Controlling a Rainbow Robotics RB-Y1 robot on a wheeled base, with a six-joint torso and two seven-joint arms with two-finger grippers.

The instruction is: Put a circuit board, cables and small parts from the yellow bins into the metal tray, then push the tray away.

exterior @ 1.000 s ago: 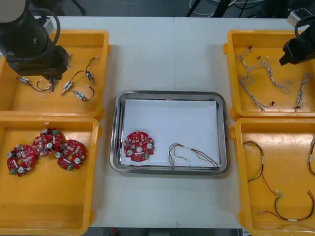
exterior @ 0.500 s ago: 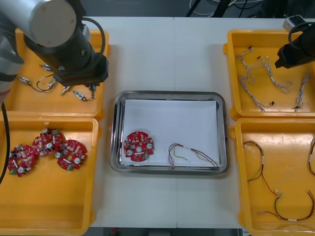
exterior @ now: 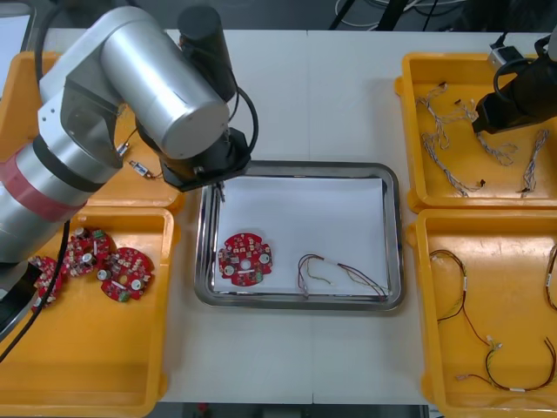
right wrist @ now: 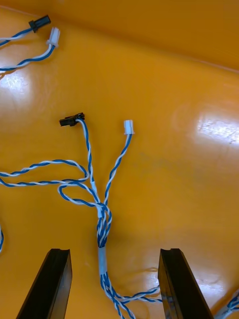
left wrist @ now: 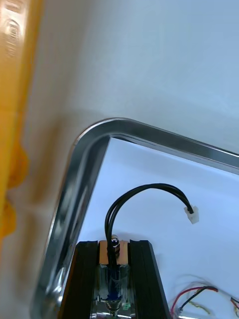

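My left hand (left wrist: 113,246) grips a small metal part (left wrist: 114,261) with a black lead over the tray's (exterior: 296,165) far left corner. A board (exterior: 244,259) and a red-yellow cable (exterior: 335,272) lie inside. My right hand (right wrist: 114,252) hangs open over twisted cables (right wrist: 102,219) in the far right bin (exterior: 407,113).

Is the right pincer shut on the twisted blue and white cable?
No, the right pincer stands open, fingers astride the twisted blue and white cable.
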